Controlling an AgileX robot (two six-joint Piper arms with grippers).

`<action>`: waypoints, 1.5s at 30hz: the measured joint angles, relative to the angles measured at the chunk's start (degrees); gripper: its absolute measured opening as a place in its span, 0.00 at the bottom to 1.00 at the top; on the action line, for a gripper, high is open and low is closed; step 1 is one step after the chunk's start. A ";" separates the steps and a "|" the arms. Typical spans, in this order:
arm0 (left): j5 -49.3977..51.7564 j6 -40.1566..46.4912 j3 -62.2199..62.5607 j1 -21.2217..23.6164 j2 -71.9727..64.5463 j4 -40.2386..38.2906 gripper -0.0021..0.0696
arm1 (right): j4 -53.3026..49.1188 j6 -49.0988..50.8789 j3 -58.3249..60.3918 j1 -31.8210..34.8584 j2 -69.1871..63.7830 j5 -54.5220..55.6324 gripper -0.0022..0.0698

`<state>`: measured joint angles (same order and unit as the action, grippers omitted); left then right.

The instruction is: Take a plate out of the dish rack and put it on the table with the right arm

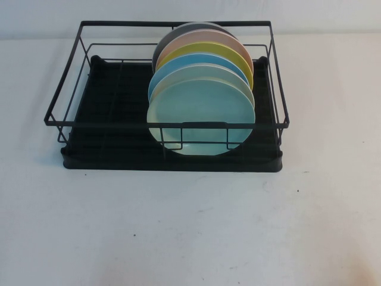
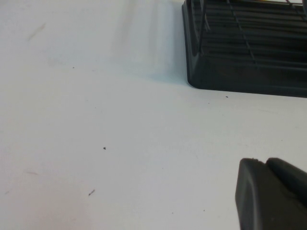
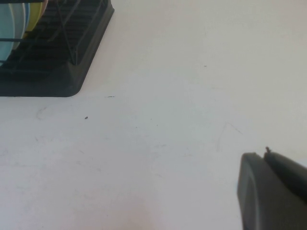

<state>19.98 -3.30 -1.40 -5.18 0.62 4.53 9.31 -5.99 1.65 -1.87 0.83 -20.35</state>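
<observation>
The table under me is flat, white and faintly speckled, bare along its near edge, with a pale wall behind the far edge. The dish rack stands toward the far edge at the middle, its right half filled by upright plates: the plate in pale mint green is frontmost behind the front wire, with a pale grey-green plate, a sky-blue plate, a yellow plate, a pink plate and a grey plate behind it. My right gripper hangs over bare table off the rack's right near corner, my left gripper off the left near corner, and both are shut on nothing.
</observation>
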 joint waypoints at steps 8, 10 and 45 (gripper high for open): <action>0.00 0.00 0.00 0.00 0.00 0.00 0.02 | 11.53 0.00 0.00 0.00 0.00 0.86 0.00; 0.00 0.00 0.00 0.00 0.00 0.00 0.02 | 15.49 0.00 0.00 0.00 0.00 2.75 0.00; 0.00 0.00 0.00 0.00 0.00 0.00 0.02 | 44.33 -33.36 -33.64 0.00 -47.27 -11.63 0.00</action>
<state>19.98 -3.30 -1.40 -5.18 0.62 4.53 53.64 -39.35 -32.00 -1.87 -46.44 -31.97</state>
